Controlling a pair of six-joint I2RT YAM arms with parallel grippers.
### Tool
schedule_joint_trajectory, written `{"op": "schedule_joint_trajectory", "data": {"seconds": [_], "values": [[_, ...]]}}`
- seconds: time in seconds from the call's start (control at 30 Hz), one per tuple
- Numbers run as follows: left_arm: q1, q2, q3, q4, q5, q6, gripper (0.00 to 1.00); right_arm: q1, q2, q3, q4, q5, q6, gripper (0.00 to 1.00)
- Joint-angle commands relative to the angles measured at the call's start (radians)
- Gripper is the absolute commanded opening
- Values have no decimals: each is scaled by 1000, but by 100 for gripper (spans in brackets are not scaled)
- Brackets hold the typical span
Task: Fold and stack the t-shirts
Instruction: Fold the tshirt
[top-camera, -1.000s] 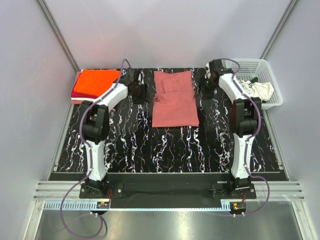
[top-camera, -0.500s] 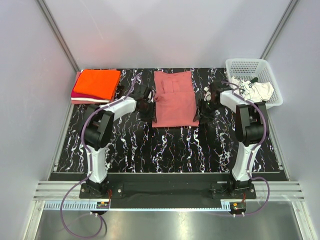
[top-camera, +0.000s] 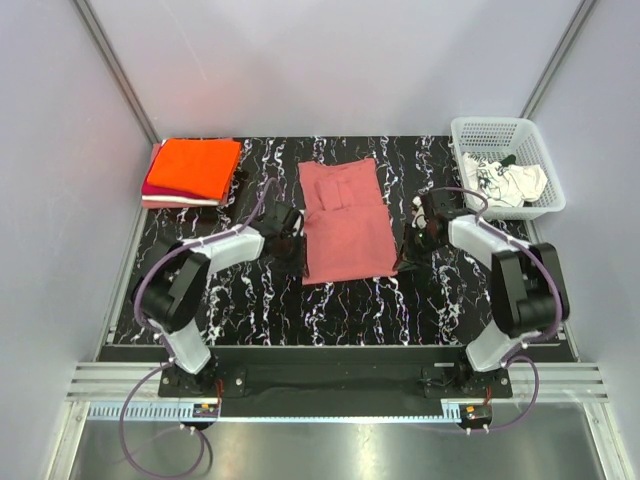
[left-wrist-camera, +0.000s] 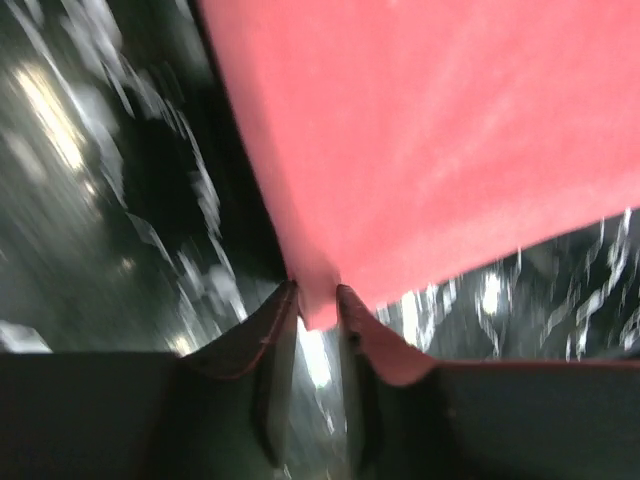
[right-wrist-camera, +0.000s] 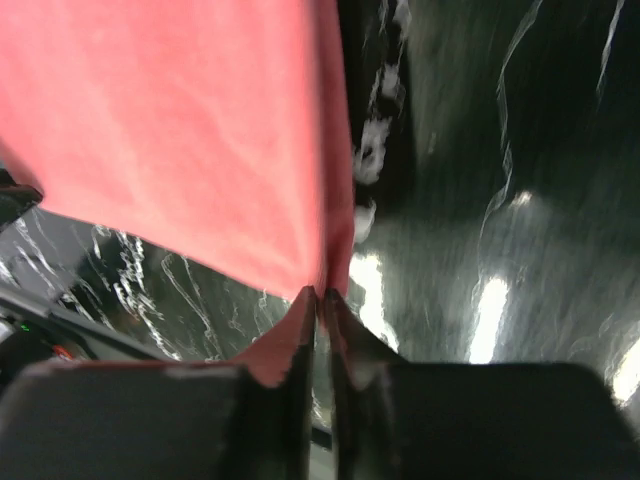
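Observation:
The dusty rose t-shirt (top-camera: 343, 220) lies flat, partly folded into a long strip, on the black marbled table (top-camera: 330, 310). My left gripper (top-camera: 297, 262) sits at its near left corner; in the left wrist view the rose t-shirt (left-wrist-camera: 420, 130) runs down into the left gripper (left-wrist-camera: 318, 305), whose jaws pinch that corner. My right gripper (top-camera: 403, 262) is at the near right corner, and in the right wrist view the right gripper (right-wrist-camera: 322, 297) is shut tight on the edge of the rose t-shirt (right-wrist-camera: 190, 130). Folded orange and magenta t-shirts (top-camera: 193, 168) are stacked at the back left.
A white mesh basket (top-camera: 490, 127) stands at the back right with a white, black-printed t-shirt (top-camera: 515, 182) in it. Grey walls enclose the table on three sides. Both arm bases are bolted to the near edge.
Both grippers came from the shirt's far end down its sides to the near corners and closed on them. The rose t-shirt has slid toward the near edge.

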Motion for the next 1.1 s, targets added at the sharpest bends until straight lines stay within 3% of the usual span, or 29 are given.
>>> {"op": "schedule_joint_trajectory", "data": {"seconds": [0.0,0.07,0.13,0.27,0.37,0.73,0.8,0.93,1.07], "values": [[-27,-137,-68,25,-41,-41,30,9,-139,-94,11,76,54,25],[-27,-176,-74,8,-58,-43,41,9,-166,-111,13,70,60,39],[-29,-200,-48,-15,-92,-20,43,9,-192,-113,10,63,65,42],[-26,-147,59,2,-67,63,41,9,-221,-111,5,89,83,44],[-9,-29,206,-12,-43,97,31,9,-230,-111,4,70,89,44],[144,315,553,-52,-118,149,32,9,-321,-105,4,71,123,44],[175,371,650,-73,-68,169,33,9,-341,-124,5,73,146,45],[186,338,725,-96,14,180,39,9,-370,-164,10,91,174,47],[186,223,632,-113,14,186,45,9,-381,-222,39,85,191,52]]}}
